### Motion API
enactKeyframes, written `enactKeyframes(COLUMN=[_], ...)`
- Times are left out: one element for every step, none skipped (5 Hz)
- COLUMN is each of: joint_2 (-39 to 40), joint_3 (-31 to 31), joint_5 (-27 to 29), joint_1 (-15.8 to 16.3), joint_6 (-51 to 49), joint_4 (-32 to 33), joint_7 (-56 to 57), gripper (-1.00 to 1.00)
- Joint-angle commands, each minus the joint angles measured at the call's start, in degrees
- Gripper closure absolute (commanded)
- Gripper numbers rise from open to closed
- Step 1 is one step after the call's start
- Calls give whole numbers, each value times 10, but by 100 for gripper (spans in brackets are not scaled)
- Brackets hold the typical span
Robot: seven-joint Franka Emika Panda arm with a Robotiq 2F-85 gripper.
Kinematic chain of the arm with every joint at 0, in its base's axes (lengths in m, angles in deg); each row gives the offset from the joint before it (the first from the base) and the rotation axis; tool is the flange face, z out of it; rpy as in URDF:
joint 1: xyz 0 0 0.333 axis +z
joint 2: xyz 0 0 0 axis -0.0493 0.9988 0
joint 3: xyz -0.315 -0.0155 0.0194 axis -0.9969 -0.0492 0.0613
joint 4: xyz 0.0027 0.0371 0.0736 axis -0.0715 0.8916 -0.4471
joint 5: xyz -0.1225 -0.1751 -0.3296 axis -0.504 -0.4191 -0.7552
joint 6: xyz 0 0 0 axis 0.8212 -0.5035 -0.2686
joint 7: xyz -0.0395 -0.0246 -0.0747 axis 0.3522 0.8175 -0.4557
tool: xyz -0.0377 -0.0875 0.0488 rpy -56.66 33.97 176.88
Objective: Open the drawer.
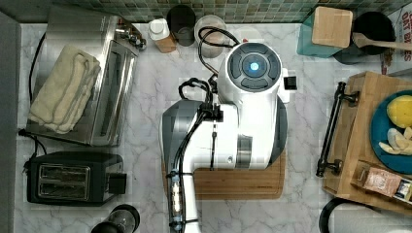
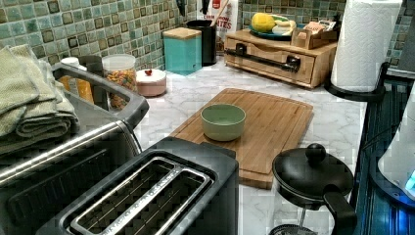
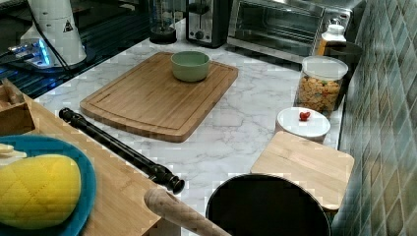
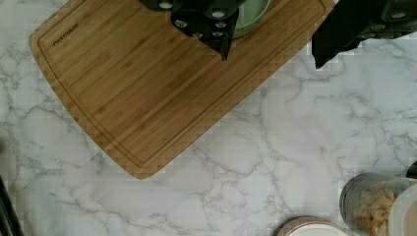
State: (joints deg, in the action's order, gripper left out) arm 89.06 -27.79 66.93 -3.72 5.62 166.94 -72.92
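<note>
"OAKSWISS" stamp on cutting board, warning triangle on robot base

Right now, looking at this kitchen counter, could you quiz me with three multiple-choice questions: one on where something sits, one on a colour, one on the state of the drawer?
1. Where does the green bowl sit?
A. on the cutting board
B. on the toaster
C. inside the drawer

2. What colour is the drawer's bar handle?
A. white
B. black
C. red

3. What state is the drawer in?
A. pulled fully out
B. removed
C. closed

Answers: 1 A, the bowl rests on the bamboo board in the left view. 2 B, the long bar looks black. 3 C, its front sits flush with the wooden box.
</note>
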Motion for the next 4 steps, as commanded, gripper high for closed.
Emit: enactKeyframes(joint_2=[0, -9, -18, -6], joint_3=[1, -6, -17, -36], joint_5=[0, -10, -14, -19], joint_1=[-1, -8, -25, -38], joint_6=[0, 53, 97, 128], joint_4=[0, 42, 72, 78], joint_7=[0, 76, 183, 281], gripper=[-100, -100, -100, -100])
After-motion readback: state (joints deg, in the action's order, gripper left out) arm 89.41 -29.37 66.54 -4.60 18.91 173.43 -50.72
